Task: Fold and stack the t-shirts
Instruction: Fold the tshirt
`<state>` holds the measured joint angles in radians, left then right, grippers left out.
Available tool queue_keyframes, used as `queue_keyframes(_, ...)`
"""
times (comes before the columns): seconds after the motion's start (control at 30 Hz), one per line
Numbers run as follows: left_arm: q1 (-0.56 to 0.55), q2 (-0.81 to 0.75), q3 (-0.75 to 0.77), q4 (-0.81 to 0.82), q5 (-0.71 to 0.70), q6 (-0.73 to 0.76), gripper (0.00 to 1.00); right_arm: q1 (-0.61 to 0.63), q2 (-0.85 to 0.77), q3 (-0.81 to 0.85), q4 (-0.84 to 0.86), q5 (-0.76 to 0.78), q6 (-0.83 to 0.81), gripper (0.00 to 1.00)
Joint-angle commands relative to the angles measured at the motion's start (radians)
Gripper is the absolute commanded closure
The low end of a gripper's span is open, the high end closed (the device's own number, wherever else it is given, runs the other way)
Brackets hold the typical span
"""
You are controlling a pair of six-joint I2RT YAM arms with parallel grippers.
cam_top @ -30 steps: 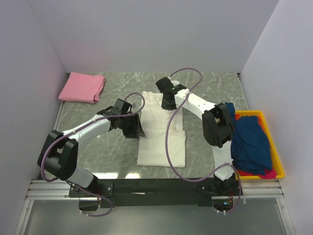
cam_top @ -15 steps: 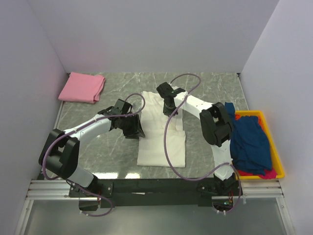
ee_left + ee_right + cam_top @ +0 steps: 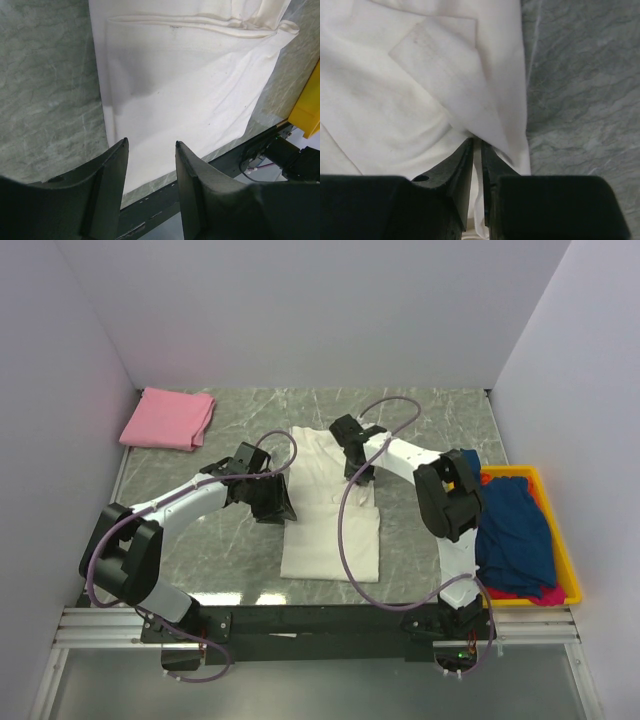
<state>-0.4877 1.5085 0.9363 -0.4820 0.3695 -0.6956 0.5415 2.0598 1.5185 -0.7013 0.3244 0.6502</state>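
Observation:
The cream-white t-shirt [image 3: 330, 525] lies partly folded in the middle of the table. My right gripper [image 3: 356, 464] is over its upper part; in the right wrist view the gripper [image 3: 477, 142] is shut on a fold of the white cloth [image 3: 445, 75]. My left gripper [image 3: 276, 502] is at the shirt's left edge; in the left wrist view it [image 3: 151, 145] is open and empty above the shirt [image 3: 185, 75]. A folded pink t-shirt [image 3: 168, 418] lies at the far left. Dark blue [image 3: 515, 530] and magenta [image 3: 545, 593] t-shirts lie in a heap at the right.
A yellow plastic bin [image 3: 566, 558] at the right edge holds the dark blue and magenta heap; its corner shows in the left wrist view [image 3: 307, 107]. White walls close in the grey marbled table [image 3: 440, 420] at the back and sides. The arm bases stand on the near rail.
My right gripper has moved nearer and a little right, drawing the shirt's top part with it. The left arm has not moved.

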Motion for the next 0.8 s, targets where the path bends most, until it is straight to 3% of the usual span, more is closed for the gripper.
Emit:
queue_keyframes(0.0,0.003,0.004,0.018,0.022,0.019,0.015,0.52,-0.020,-0.076,-0.029,0.010,0.050,0.026,0.81)
queue_keyframes(0.47,0.003,0.015,0.019,0.025,0.023,0.025,0.52,-0.109,-0.184,-0.188,0.115,-0.027,0.045,0.81)
queue_keyframes(0.77,0.003,0.012,0.016,0.023,0.020,0.028,0.52,-0.091,-0.276,-0.175,0.148,-0.050,0.029,0.81)
